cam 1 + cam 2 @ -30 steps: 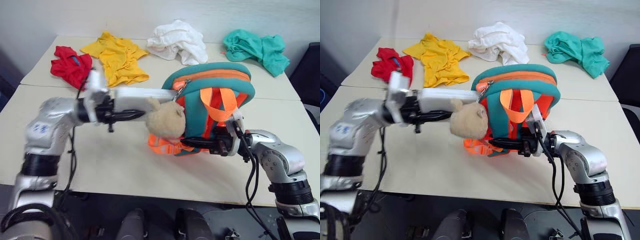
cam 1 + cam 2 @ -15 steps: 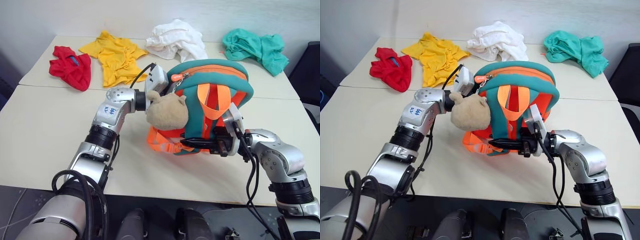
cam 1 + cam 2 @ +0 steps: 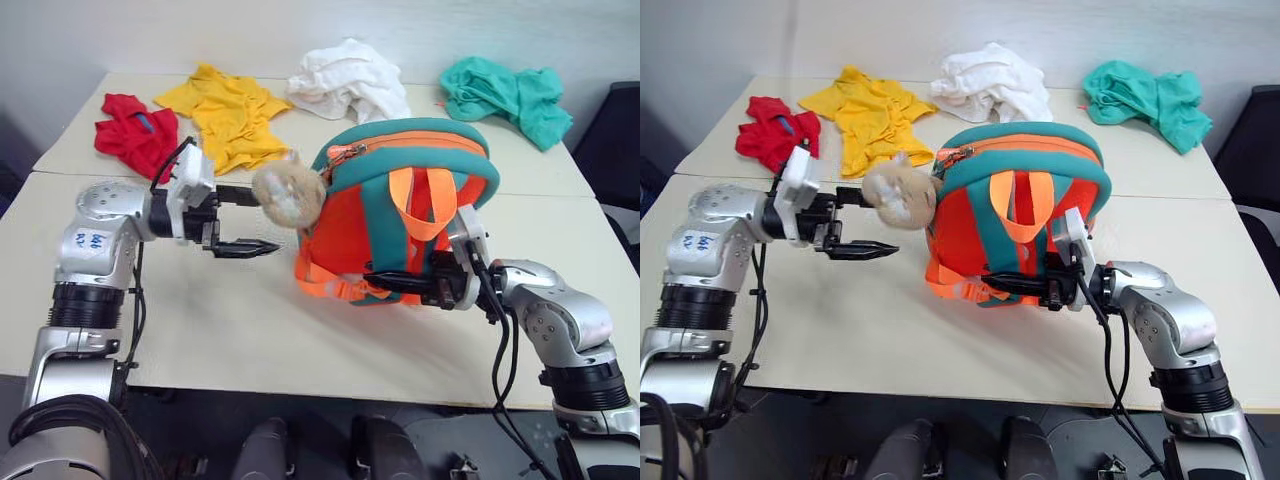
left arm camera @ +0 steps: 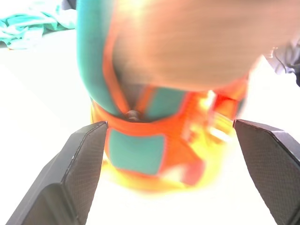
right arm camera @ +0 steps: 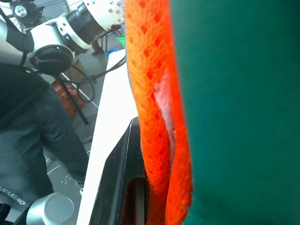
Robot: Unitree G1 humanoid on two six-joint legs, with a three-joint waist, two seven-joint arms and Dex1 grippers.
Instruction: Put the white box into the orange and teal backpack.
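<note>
Pale beige worktop [image 3: 250, 330] fills the head views, two slabs butted along a seam, with a plain light wall at the top of the frame. Nearest, at lower right, the right pincer [image 3: 385, 283] reaches leftward, clenched on the orange mesh at the base of the orange and teal backpack [image 3: 400, 215]; the right wrist view shows that mesh pressed against a black finger. The backpack stands upright at centre frame, teal band arching over its top, bright orange straps [image 3: 425, 205] hanging down its face. At centre left the left pincer [image 3: 255, 220] points toward the bag, released, its two black fingers spread wide and grasping nothing; the left wrist view shows both fingers well apart with the bag between them. A small tan plush toy [image 3: 287, 193] hangs blurred just beside the bag's left edge, clear of both fingers. Farther back along the top of the frame lie a red garment [image 3: 135, 130], a yellow garment [image 3: 230, 115], a crumpled white cloth [image 3: 345, 80] and a teal cloth [image 3: 505, 95].
</note>
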